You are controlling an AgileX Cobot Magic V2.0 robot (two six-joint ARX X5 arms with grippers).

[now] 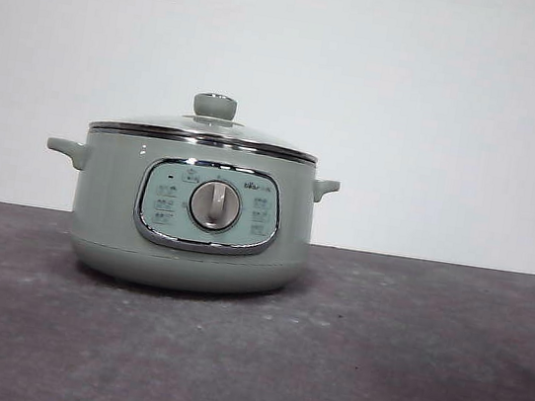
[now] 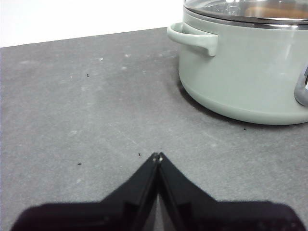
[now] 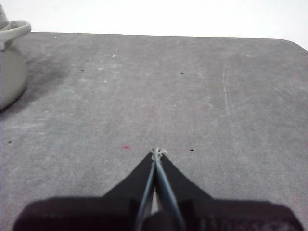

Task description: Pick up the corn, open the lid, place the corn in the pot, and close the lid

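On the grey speckled tabletop (image 1: 403, 369) stands the large sage-green electric cooking pot (image 1: 107, 208), its chrome-framed control panel and round silver dial (image 1: 215, 204) facing the front camera. The shallow domed glass lid (image 1: 159, 123), with shiny metal rim and round sage-green knob (image 1: 215, 105), sits squarely on the pot, closed.

The small yellow-orange toy corn cob cannot be found on the tabletop in any view. An orange-brown patch shows through the lid glass in the left wrist view, but it is too blurred to say whether it is the cob or a reflection.

The left claw (image 2: 158, 156) hangs low over bare tabletop near the pot's side handle (image 2: 192, 39), its two black jaws pressed together and holding nothing. The right claw (image 3: 158, 153) hangs over bare tabletop on the other side, the pot well apart at the edge of its picture, jaws likewise pressed together and empty.

Assessment: both arms are at rest and away from the work. With the lid seated and no cob outside, either the task has not begun and the cob lies out of view, or all four steps are complete. The pictures do not settle which.
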